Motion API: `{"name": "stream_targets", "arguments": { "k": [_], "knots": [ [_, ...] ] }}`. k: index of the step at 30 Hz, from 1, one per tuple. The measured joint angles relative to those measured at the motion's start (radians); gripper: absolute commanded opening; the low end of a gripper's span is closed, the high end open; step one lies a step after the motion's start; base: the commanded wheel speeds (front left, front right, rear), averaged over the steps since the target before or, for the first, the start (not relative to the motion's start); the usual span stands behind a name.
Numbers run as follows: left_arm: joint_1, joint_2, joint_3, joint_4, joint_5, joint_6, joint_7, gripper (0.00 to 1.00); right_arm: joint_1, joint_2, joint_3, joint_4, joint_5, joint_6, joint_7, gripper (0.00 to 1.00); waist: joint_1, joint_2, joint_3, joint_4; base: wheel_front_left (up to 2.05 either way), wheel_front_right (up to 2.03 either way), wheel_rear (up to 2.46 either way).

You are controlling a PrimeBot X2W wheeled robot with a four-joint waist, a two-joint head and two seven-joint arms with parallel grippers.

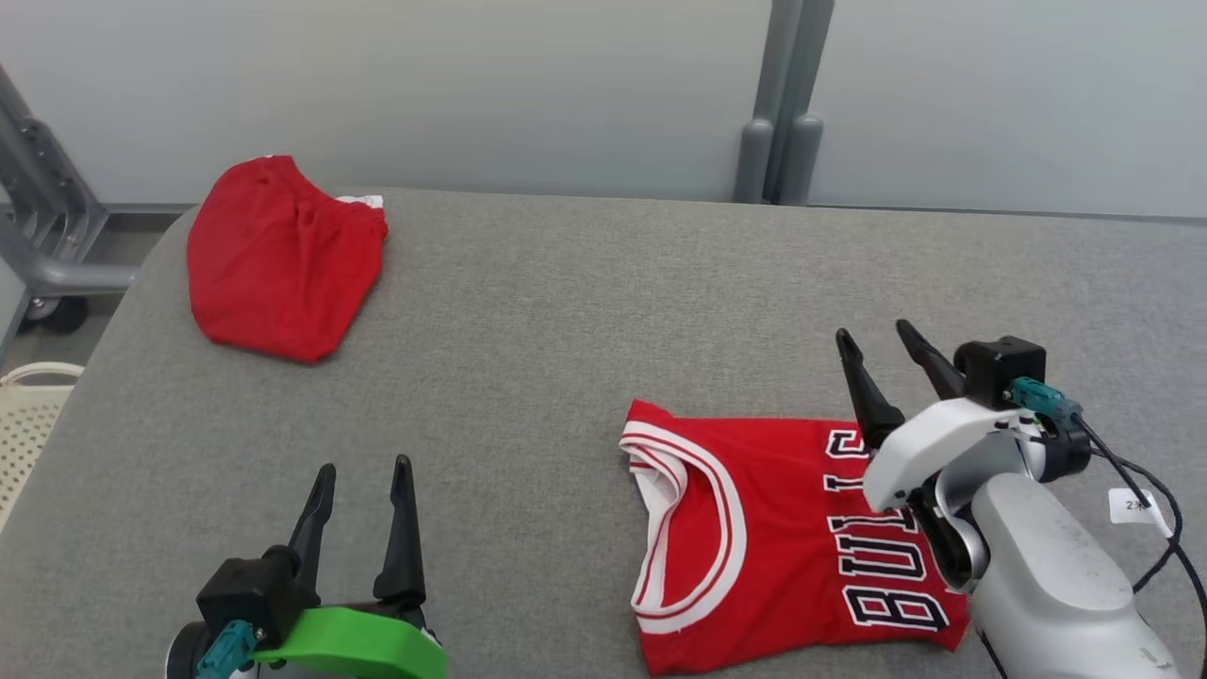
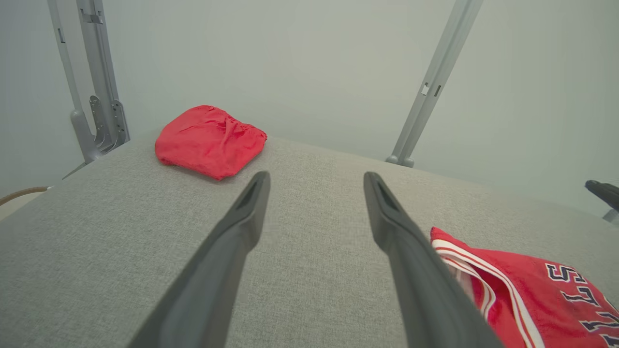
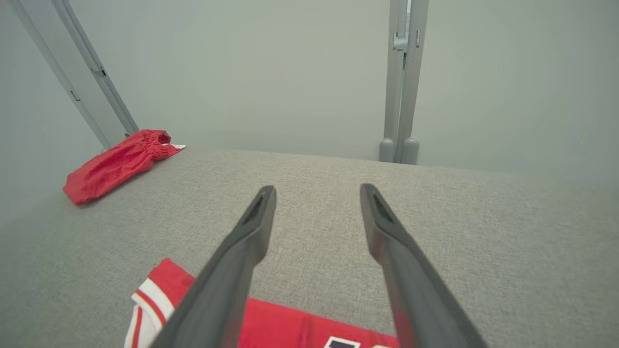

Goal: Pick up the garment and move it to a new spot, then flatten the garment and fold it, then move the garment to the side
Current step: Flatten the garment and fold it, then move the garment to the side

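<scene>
The garment, a red jersey (image 1: 783, 528) with white trim and dark lettering, lies folded flat on the grey padded table (image 1: 585, 311) at the near right. My right gripper (image 1: 872, 330) stands open over the jersey's far right part, its fingertips past the jersey's far edge, nothing between them. The right wrist view has those open fingers (image 3: 317, 188) above the jersey (image 3: 280, 324). My left gripper (image 1: 366, 464) is open and empty at the near left, apart from the jersey. In the left wrist view its fingers (image 2: 316, 176) point across the table, the jersey (image 2: 532, 295) to their right.
Folded red shorts (image 1: 278, 259) lie at the table's far left corner, also in the wrist views (image 2: 208, 140) (image 3: 113, 164). A white perforated basket (image 1: 28, 415) stands off the left edge, a grey frame (image 1: 47, 226) behind it. A grey post (image 1: 783, 123) rises behind the table.
</scene>
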Motion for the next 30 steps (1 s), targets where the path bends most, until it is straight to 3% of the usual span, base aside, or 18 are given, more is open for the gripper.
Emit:
{"name": "stream_targets", "arguments": {
  "k": [6, 12, 18, 30],
  "knots": [
    [0.003, -0.001, -0.005, 0.002, -0.001, 0.000, 0.000, 1.00, 0.084, -0.065, -0.021, -0.069, 0.005, 0.000, 0.100, 1.00, 0.0000, 0.0000, -0.016, -0.065, 0.00, 0.00, 0.00],
    [0.003, -0.003, -0.009, 0.001, 0.000, 0.000, 0.000, 1.00, 0.180, -0.139, 0.000, -0.153, 0.083, 0.000, 0.267, 1.00, 0.0000, 0.0000, -0.018, -0.096, 0.00, 0.00, 0.00],
    [0.003, -0.002, -0.008, 0.002, 0.000, 0.005, 0.000, 1.00, 0.253, -0.206, 0.025, -0.226, 0.182, 0.000, 0.417, 1.00, 0.0000, 0.0000, -0.003, -0.083, 0.00, 0.00, 0.00],
    [-0.016, -0.005, -0.005, 0.004, 0.000, 0.007, -0.001, 1.00, 0.230, -0.228, 0.013, -0.201, 0.295, 0.000, 0.556, 1.00, 0.0000, 0.0000, 0.039, -0.025, 0.00, 0.00, 0.00]
  ]
}}
